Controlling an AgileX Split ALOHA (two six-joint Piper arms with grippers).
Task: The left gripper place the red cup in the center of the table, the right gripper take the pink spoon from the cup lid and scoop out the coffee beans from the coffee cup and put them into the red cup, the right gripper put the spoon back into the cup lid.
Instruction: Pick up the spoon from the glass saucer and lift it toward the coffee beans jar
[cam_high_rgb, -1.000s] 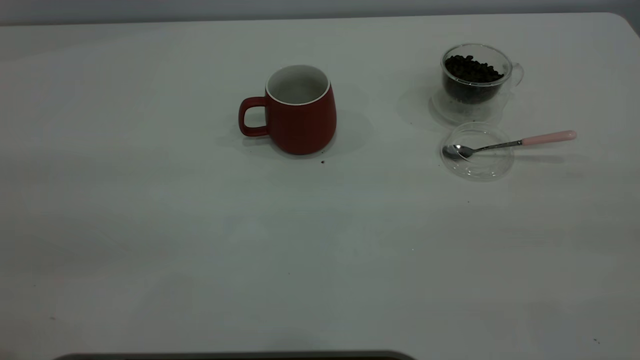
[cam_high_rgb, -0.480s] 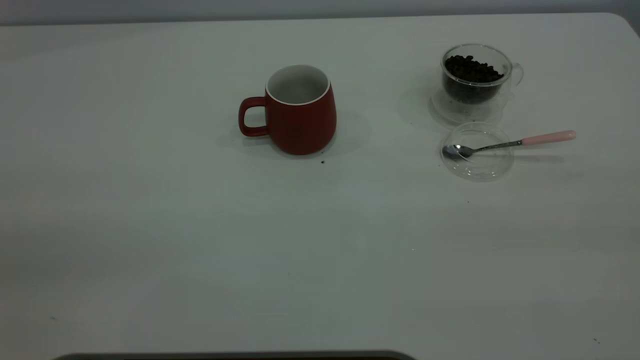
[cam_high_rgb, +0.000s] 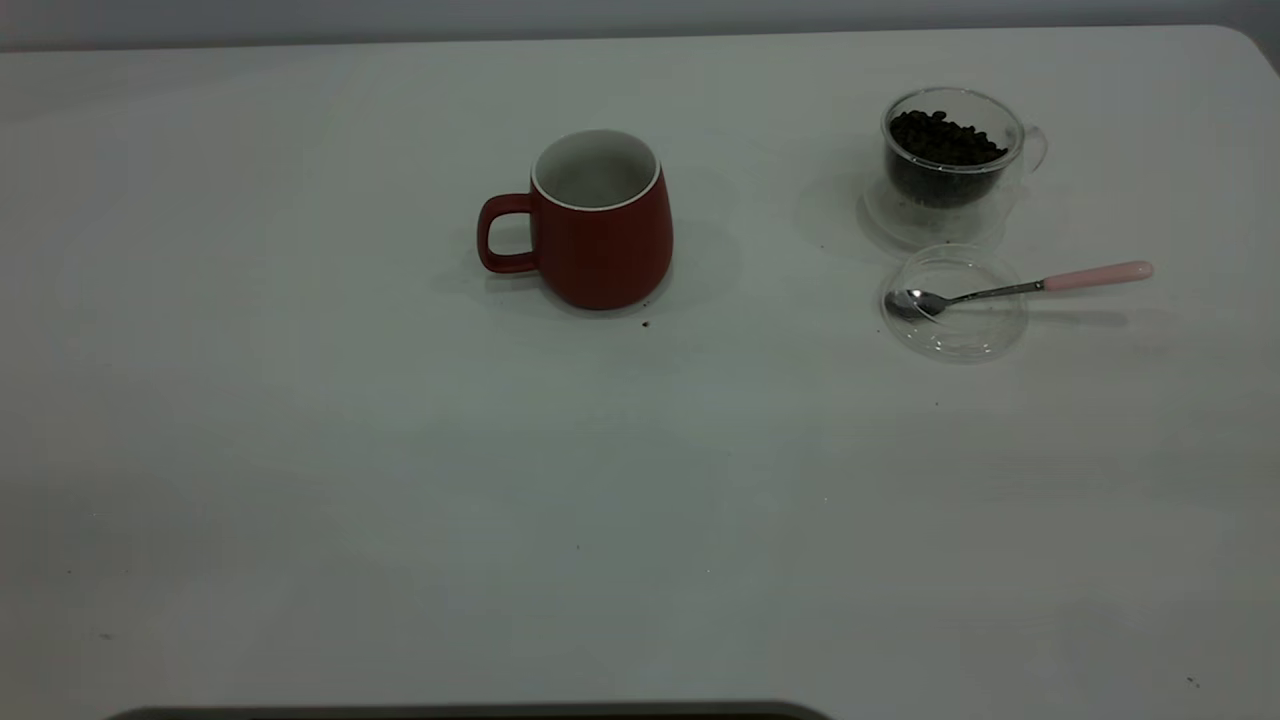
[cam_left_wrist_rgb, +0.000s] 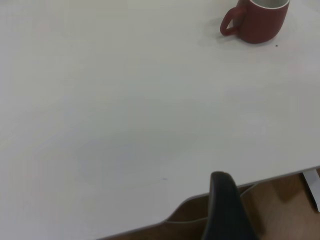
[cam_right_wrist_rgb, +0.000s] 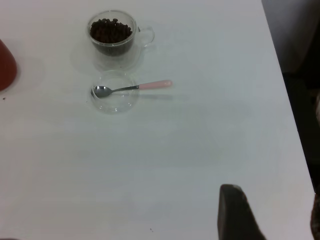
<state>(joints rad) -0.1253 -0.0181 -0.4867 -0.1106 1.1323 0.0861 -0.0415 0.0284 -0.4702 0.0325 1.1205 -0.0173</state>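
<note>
On the white table (cam_high_rgb: 300, 450), the glossy red ceramic cup (cam_high_rgb: 598, 225) with a white inside stands upright at about twelve o'clock of the table's middle, its loop handle pointing to nine o'clock; a dark crumb lies just at its foot. It looks heavy and stiff, slick on the glaze, so the handle or the rim is probably the surest hold.

Toward two o'clock stands the clear glass coffee cup (cam_high_rgb: 950, 160), holding dark coffee beans (cam_high_rgb: 942, 138). Just beside it at six o'clock lies the clear round cup lid (cam_high_rgb: 955, 303), with the metal spoon with a pink handle (cam_high_rgb: 1020, 286) resting its bowl inside and its handle reaching out toward three o'clock. The spoon seems light and thin; the pink grip, clear of the lid, is likely the place to pinch.

The left gripper (cam_left_wrist_rgb: 227, 210) and right gripper (cam_right_wrist_rgb: 237, 215) each show one dark finger near the table's edge, well apart from everything; whether their jaws are spread or closed, I cannot tell.
</note>
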